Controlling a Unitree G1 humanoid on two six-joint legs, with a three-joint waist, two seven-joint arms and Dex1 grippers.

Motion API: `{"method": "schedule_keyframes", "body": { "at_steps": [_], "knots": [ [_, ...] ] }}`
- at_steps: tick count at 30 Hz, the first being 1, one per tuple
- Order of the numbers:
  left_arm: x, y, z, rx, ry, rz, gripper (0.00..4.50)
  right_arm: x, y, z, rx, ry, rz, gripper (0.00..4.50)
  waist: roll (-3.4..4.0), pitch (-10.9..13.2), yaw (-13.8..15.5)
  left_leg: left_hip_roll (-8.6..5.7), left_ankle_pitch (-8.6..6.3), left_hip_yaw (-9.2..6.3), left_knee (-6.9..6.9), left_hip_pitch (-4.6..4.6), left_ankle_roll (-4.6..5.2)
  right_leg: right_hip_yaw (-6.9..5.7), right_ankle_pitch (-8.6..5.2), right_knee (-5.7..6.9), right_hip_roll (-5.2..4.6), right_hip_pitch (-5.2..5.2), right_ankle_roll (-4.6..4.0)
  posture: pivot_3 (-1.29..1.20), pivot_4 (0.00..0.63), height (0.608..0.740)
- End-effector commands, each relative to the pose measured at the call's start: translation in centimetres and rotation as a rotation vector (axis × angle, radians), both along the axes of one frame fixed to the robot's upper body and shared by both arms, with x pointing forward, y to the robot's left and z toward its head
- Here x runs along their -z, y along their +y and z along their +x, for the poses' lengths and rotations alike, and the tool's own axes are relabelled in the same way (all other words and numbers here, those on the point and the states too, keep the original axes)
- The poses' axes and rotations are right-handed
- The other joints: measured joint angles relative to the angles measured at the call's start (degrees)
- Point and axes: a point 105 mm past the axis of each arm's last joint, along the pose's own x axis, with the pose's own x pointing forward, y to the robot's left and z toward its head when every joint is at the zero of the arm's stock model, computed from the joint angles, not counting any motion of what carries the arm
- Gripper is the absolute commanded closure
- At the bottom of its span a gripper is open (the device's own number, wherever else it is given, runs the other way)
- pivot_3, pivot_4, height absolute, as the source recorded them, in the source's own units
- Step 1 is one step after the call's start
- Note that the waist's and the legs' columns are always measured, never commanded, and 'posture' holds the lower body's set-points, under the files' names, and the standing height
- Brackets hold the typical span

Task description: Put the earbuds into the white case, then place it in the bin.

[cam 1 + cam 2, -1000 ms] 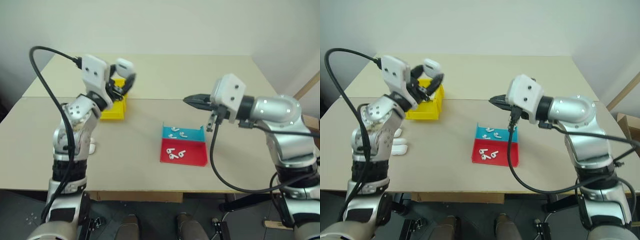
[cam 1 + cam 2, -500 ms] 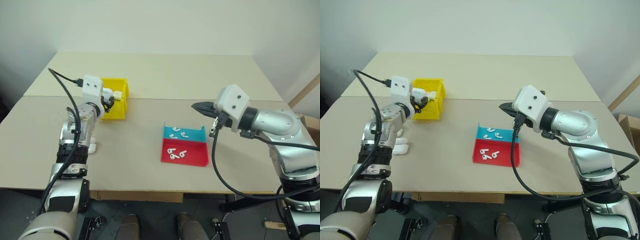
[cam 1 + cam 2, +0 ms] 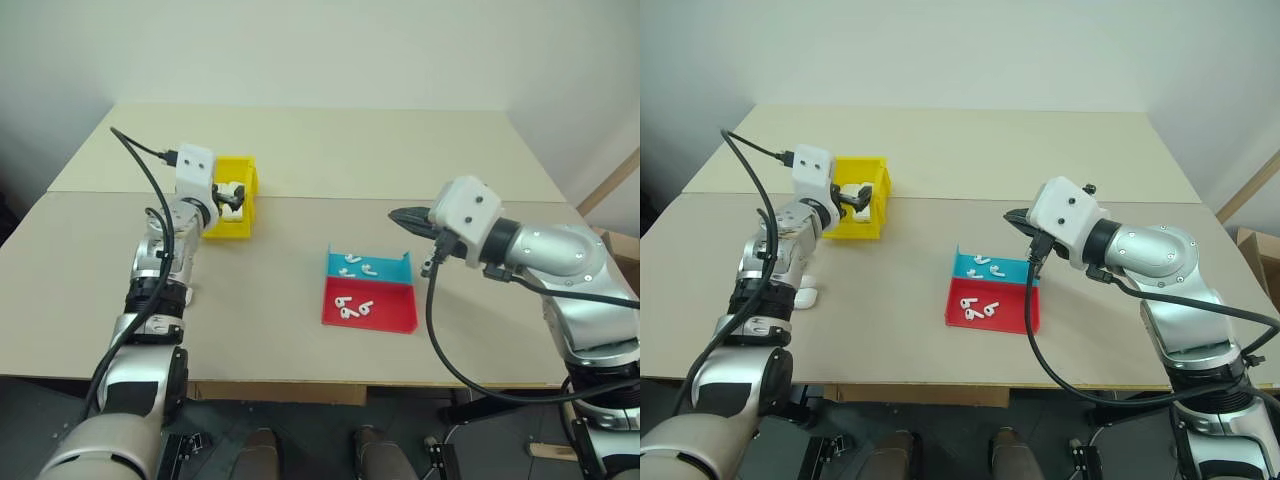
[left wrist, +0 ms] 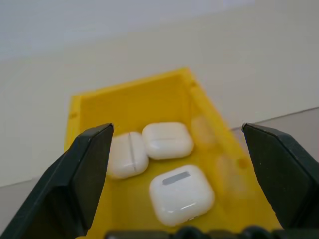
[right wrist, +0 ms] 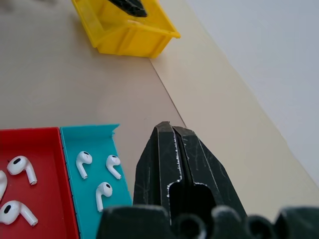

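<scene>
Looked about half done: left gripper (image 4: 174, 184) gaped empty over three white cases (image 4: 180, 193) in the bin (image 4: 225, 169), while the right gripper (image 5: 172, 149) sat pinched shut at 3 o'clock, loose earbuds (image 5: 94, 177) unpacked.

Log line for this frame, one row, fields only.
phase: case drop | left gripper: open over bin | cases in bin: three | right gripper: shut, empty, above blue tray | earbuds in trays

No text, label, brand, number or sign can be read anywhere, neither on the glossy white rounded plastic cases (image 4: 181, 193) nor on the bright yellow plastic bin (image 4: 130, 97).
</scene>
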Motion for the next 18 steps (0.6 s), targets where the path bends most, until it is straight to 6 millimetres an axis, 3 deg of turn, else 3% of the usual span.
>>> {"method": "schedule_keyframes", "body": {
  "at_steps": [1,8,12,16,18],
  "knots": [
    [-2.0,-1.8,-3.7,0.273,-0.073,-0.036,0.01,-1.2,-1.1,-1.4,-0.024,-0.016,-0.022,4.5,0.01,0.0,-0.12,0.0,0.0,0.01,0.0,0.01,0.0,0.02,0.0,0.0,0.0,0.0,0.0,0.0,0.15,0.74],
    [0.0,-2.1,-11.4,0.566,-0.026,0.079,0.01,0.0,-2.7,-4.3,-0.146,0.091,-0.071,4.5,0.0,0.0,-0.84,0.06,0.01,0.04,0.02,0.18,-0.01,0.04,0.0,0.07,0.02,0.12,0.0,0.0,0.15,0.74],
    [1.2,-1.1,-15.3,0.689,0.046,0.146,0.01,1.2,-4.1,-5.1,-0.144,0.144,-0.116,4.5,0.0,0.0,-0.99,0.07,0.01,0.1,0.0,0.34,-0.01,0.07,-0.02,0.02,0.02,0.25,0.03,0.0,0.15,0.74],
    [1.8,0.0,-18.2,0.762,0.122,0.164,0.01,1.8,-5.3,-5.5,-0.126,0.179,-0.152,4.5,0.0,0.0,-1.02,0.1,0.0,0.15,-0.03,0.34,-0.01,0.1,-0.03,0.02,0.04,0.21,0.03,0.0,0.15,0.74],
    [2.0,0.4,-18.7,0.767,0.142,0.173,0.01,1.7,-5.6,-5.7,-0.126,0.176,-0.16,4.5,0.0,0.0,-1.02,0.11,0.0,0.18,-0.02,0.36,-0.01,0.11,-0.04,0.01,0.04,0.22,0.03,0.0,0.15,0.74]
  ]
}}
